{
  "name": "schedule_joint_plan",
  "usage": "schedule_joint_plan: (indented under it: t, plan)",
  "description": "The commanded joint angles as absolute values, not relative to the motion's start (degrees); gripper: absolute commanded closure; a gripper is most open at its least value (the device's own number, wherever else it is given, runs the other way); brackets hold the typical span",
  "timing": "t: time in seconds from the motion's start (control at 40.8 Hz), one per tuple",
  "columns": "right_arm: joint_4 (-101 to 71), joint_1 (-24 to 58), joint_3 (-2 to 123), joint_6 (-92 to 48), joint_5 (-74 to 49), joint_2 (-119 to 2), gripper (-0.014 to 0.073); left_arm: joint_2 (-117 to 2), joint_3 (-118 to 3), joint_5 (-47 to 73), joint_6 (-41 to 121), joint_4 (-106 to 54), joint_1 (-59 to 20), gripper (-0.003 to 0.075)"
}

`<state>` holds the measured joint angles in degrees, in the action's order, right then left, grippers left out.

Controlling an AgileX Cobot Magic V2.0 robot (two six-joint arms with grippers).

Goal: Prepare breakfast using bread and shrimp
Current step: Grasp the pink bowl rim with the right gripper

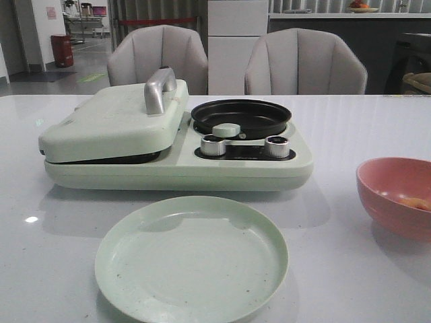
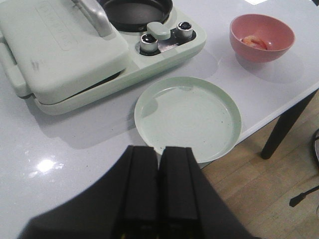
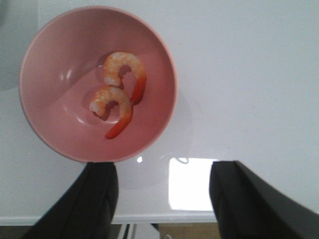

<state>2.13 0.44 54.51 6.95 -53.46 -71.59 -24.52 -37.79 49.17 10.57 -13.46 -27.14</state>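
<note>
Right gripper (image 3: 164,199): fingers spread wide, holding nothing, seen from above the table; one finger (image 3: 97,199) overlaps the near rim of the pink bowl (image 3: 45,134), the other stands clear over bare table.
Shrimp (image 3: 119,89): two curled pieces, pale orange with red tails, lying touching each other in the bottom of the pink bowl, near the spread fingers but not between them.
Pink bowl: at the table's right edge in the front view, well apart from the cooker.
Left gripper (image 2: 159,189): fingers pressed together, holding nothing, hanging over the table's near edge just short of the plate.
Plate (image 1: 128,296): pale green, round, bare, in front of the cooker.
Cooker (image 1: 175,168): pale green, lid (image 1: 111,121) down on its left half with a metal handle (image 1: 159,89); black pan (image 1: 240,116) on the right half; two knobs (image 1: 277,146) in front.
Table (image 1: 337,269): white, glossy.
Bread: not visible in any view.
</note>
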Motion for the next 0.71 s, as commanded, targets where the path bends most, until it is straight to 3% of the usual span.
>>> schedule_joint_plan:
  t: [0.0, 0.171, 0.686]
  plan:
    - [-9.0, -5.8, 57.9, -3.5, -50.9, -74.8, 0.0076, -24.8, -39.2, 45.4, 10.0, -14.6, -27.4, 0.0619]
    - [-16.2, -11.4, 58.4, -11.5, -47.7, -81.3, 0.0076, -24.8, -39.2, 45.4, 10.0, -15.3, -27.4, 0.0619]
    - [-18.7, -10.6, 58.6, -13.9, -38.4, -94.7, 0.0083, -24.8, -39.2, 45.4, 10.0, -17.1, -27.4, 0.0619]
